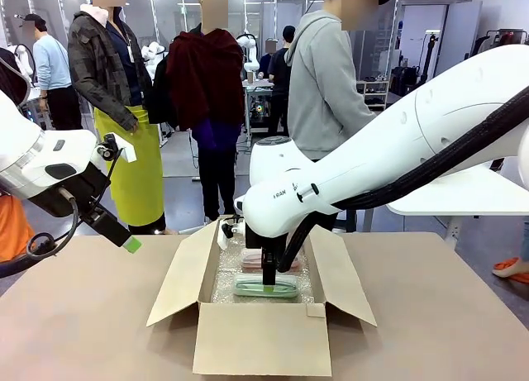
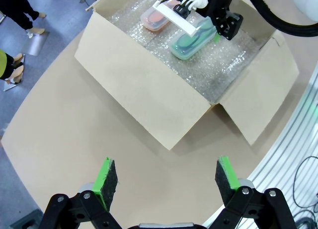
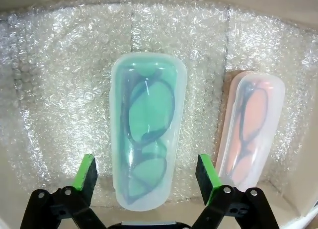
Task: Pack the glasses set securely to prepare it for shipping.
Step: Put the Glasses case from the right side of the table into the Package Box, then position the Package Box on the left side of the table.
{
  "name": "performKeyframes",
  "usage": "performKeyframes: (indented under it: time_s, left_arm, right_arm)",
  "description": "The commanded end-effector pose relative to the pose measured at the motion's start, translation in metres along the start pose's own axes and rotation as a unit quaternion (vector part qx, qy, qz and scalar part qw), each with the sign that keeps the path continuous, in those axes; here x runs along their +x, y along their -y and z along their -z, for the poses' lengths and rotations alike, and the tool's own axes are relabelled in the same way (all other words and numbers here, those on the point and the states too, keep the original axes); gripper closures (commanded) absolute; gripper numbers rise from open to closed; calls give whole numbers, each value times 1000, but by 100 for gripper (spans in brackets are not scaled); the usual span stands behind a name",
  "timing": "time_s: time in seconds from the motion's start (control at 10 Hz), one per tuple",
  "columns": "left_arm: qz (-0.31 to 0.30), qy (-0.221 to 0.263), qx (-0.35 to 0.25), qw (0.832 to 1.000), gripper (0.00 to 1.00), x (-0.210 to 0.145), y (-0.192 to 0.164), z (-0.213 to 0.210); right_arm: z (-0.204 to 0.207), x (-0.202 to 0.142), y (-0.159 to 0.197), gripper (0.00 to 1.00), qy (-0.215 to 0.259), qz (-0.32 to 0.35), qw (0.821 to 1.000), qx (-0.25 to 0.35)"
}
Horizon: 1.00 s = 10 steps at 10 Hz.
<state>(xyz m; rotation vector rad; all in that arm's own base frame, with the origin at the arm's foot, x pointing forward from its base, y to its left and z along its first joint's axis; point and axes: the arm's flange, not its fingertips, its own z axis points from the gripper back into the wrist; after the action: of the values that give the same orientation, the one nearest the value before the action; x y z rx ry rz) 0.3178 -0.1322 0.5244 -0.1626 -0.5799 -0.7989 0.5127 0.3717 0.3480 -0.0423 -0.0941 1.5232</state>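
Well toward the left edge of the table, the left gripper hangs open over the bare brown top, holding nothing. Mid-table stands the cardboard box, flaps out, lined with bubble wrap. The green case lies flat by its near wall, the right gripper open astride it. The pink case lies just beside, toward the far wall. My advice: rise straight, so no pad drags the case. People stand beyond the table's far edge.

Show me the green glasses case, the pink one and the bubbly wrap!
mint green case [image 3: 148, 132]: right wrist view, middle of its see-through top.
pink case [image 3: 251, 129]: right wrist view, middle of its top.
bubble wrap [image 3: 64, 90]: right wrist view, a bare patch of it.
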Motion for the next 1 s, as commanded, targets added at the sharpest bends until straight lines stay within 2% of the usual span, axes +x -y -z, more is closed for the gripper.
performKeyframes:
  time_s: [0.0, 0.9]
  left_arm:
    - [-1, 2, -3, 1000, 0, -2, -1, 0]
    - [-1, 2, -3, 1000, 0, -2, -1, 0]
  right_arm:
    - [-1, 2, -1, 0, 5, 3, 1000, 2]
    - [-1, 2, -1, 0, 5, 3, 1000, 2]
